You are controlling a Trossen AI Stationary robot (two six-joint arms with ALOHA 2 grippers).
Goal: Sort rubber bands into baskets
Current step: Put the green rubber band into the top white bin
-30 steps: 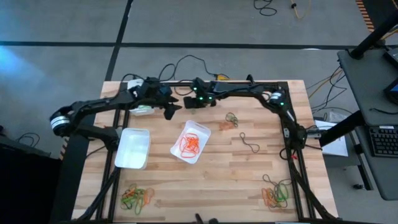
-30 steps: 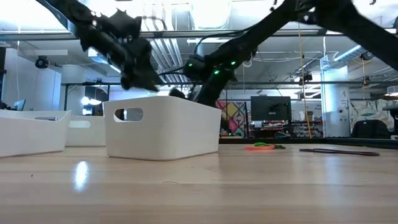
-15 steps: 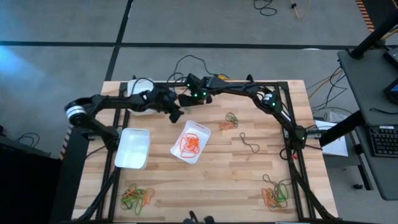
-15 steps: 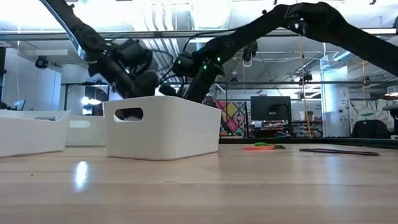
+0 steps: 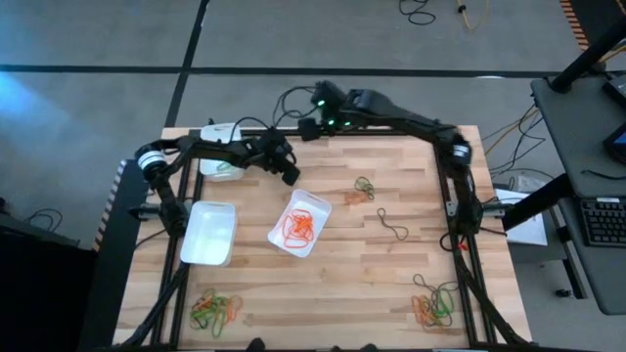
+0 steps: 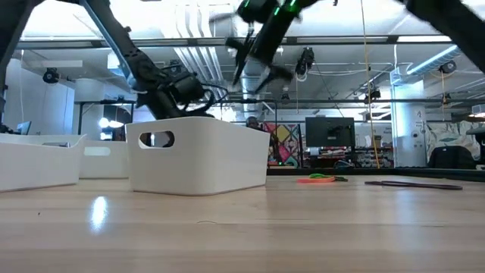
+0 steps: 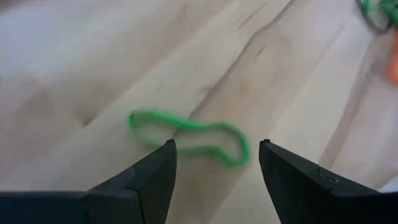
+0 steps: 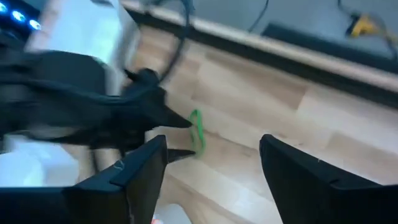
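— Starting at the left gripper [image 7: 216, 144]: jaws?
— About half open, nothing between them. Hovering low over bare wood, centre-left of the high view, just up-left of the basket with orange bands [image 5: 318, 202].

— And directly beyond the fingertips?
— One green rubber band [image 7: 186, 129], flat on the table, apart from the others, at the centre of the left wrist view. Lying straight ahead, right in the gap between the two fingers [image 7: 149, 180] (hard to ask for better).

— Long axis?
— Stretched across the gap, from one finger toward the other, a shade tilted. So probably: straight down, then close. Likely to bunch the loop lengthways rather than pinch it across.

— Nearer arm?
— Left, by far. In the right wrist view, tips almost on the band. Right gripper [image 8: 212, 144] also open and empty, raised high at the top centre of the high view, over the table's far edge, well apart from the band.

— Destination?
— Presumably the basket holding green [image 5: 213, 132], upper left of the high view, partly under the left arm. Third basket [image 5: 210, 235] left of centre, apparently with nothing in it.

— Rest of the work?
— Plenty: mixed heap lower left [image 5: 215, 308], mixed heap lower right [image 5: 435, 303], a few loops right of centre [image 5: 364, 188].
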